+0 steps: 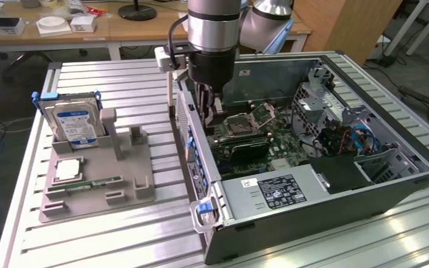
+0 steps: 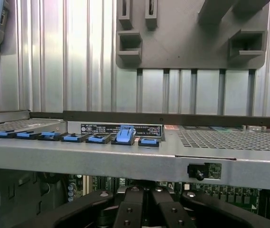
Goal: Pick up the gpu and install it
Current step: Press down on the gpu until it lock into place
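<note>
The gpu (image 1: 242, 147) is a dark flat card standing on its edge on the motherboard, inside the open computer case (image 1: 315, 192), just below the CPU socket (image 1: 243, 121). My gripper (image 1: 214, 116) reaches down into the case along its wall on the exterior view's left, a little above and beside the card's end. Its black fingers (image 2: 134, 209) are pressed together, shut, and I see nothing between them. The card slot post (image 1: 136, 135) on the grey holder stands empty.
On the grey holder (image 1: 99, 184) at the exterior view's left are a silver hard drive (image 1: 74, 124), a CPU chip (image 1: 67, 169) and a green memory stick (image 1: 91, 183). The case wall (image 2: 125, 159) with blue latches (image 2: 124, 135) runs close by the fingers. Power supply (image 1: 274, 192) and cables (image 1: 348, 139) crowd the case.
</note>
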{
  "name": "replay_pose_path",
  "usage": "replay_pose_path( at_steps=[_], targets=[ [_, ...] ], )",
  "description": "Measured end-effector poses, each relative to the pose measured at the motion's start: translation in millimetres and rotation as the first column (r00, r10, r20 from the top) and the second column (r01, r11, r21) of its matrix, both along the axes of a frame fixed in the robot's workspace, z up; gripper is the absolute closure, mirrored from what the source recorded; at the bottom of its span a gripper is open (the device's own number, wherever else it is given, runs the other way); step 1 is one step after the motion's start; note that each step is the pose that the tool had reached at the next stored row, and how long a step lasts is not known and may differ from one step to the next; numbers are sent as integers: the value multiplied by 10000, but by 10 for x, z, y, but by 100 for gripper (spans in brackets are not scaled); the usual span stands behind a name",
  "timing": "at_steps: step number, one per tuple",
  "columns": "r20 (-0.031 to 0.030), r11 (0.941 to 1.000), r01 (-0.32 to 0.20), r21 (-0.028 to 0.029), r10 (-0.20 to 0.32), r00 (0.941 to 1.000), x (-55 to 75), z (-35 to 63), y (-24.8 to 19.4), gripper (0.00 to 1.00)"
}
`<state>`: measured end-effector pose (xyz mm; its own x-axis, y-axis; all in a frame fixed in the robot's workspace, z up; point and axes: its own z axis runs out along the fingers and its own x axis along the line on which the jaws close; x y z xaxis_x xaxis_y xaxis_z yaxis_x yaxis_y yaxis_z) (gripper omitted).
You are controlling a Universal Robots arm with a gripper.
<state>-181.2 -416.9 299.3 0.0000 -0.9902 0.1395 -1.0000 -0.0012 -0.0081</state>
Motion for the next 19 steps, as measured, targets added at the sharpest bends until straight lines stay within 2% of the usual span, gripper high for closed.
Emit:
replay_pose_path(
  at_steps=[4,19],
  targets=[
    [-63,10000,1,3,-1,10000,0,23,0,90],
    [-72,10000,1,-2,-1,10000,0,21,-61,90]
  ],
)
